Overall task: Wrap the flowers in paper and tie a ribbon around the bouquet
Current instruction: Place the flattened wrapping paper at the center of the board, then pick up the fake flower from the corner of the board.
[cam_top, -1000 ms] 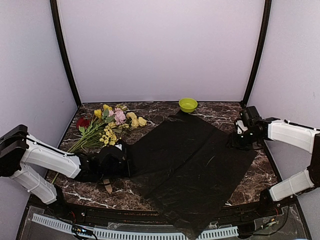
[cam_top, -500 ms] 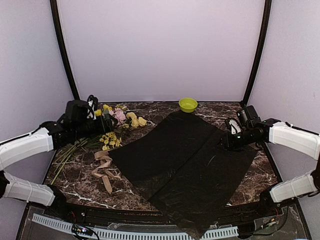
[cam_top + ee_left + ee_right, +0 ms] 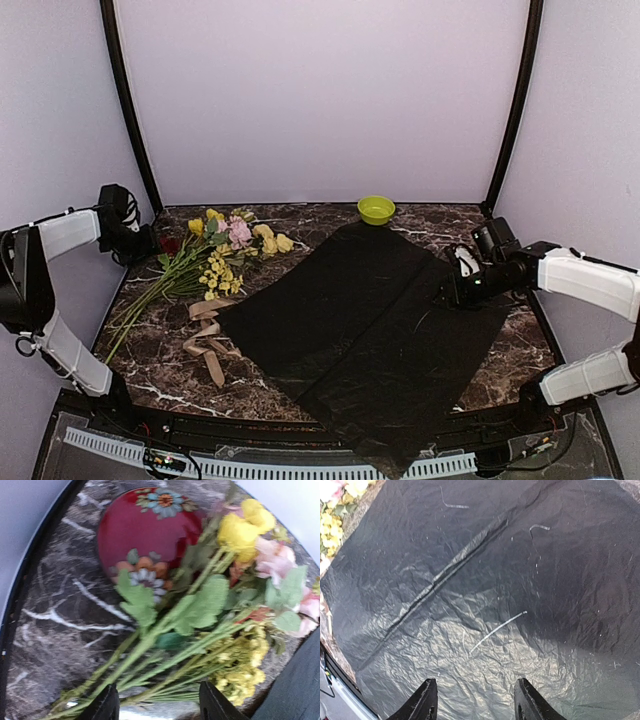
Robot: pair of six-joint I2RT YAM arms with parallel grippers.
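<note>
left pincer (image 3: 159,706) has its fingers apart with nothing between them. it hangs over the green stems of the flowers (image 3: 205,262) at the back left of the surface (image 3: 500,362), beside a red dish (image 3: 145,530). a second ago it was low at the near left corner of the paper (image 3: 370,320). since then it has lifted off and swung back. the ribbon (image 3: 205,340), hidden under it then, now lies bare in a loose heap just beside the paper's left edge. right pincer (image 3: 474,700), also wide and empty, has crept a little inward over the paper's right edge. the paper lies spread flat, and the flowers are still off it, their heads near its far left edge. wrapping seems not yet begun, and moving the flowers onto the sheet looks like the next step.
</note>
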